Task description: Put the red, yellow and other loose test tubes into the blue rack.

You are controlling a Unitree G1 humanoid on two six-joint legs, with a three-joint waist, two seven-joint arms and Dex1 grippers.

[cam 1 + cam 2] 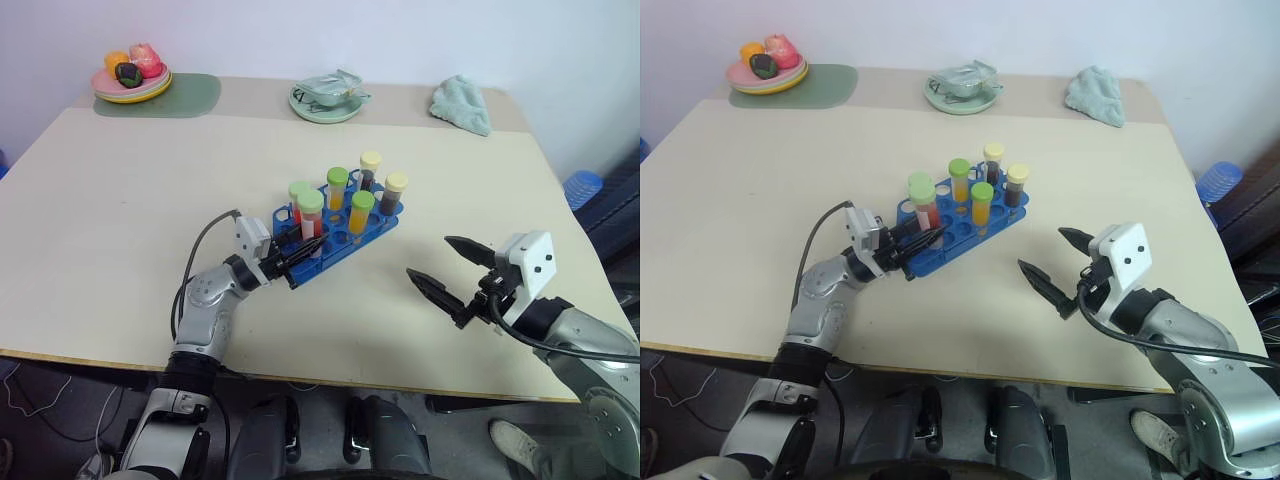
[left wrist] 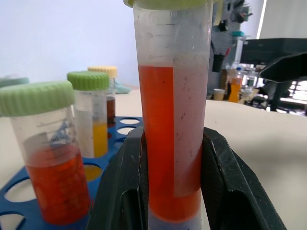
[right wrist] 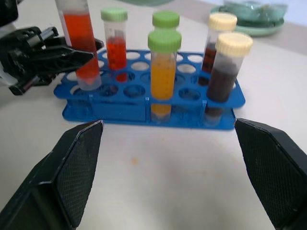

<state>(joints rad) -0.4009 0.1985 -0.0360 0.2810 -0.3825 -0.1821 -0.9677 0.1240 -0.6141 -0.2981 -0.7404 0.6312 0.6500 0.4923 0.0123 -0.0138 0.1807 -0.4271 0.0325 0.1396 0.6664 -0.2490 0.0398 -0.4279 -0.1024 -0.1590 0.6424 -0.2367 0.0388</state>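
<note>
One slick, rigid red tube (image 1: 309, 222), clenched low by the left tool (image 1: 305, 250) above the blue rack (image 1: 345, 232); right tool (image 1: 452, 270) released.

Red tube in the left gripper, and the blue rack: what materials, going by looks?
Red tube: looks like clear plastic, slightly scuffed; printed graduation lines and the liquid show through the wall. Its green screw cap looks like matte ribbed plastic. Glass can't be ruled out.
Blue rack: likely moulded plastic, uniform colour, faint sheen, round holes with neat edges.
Left gripper is shut on the tube.
</note>
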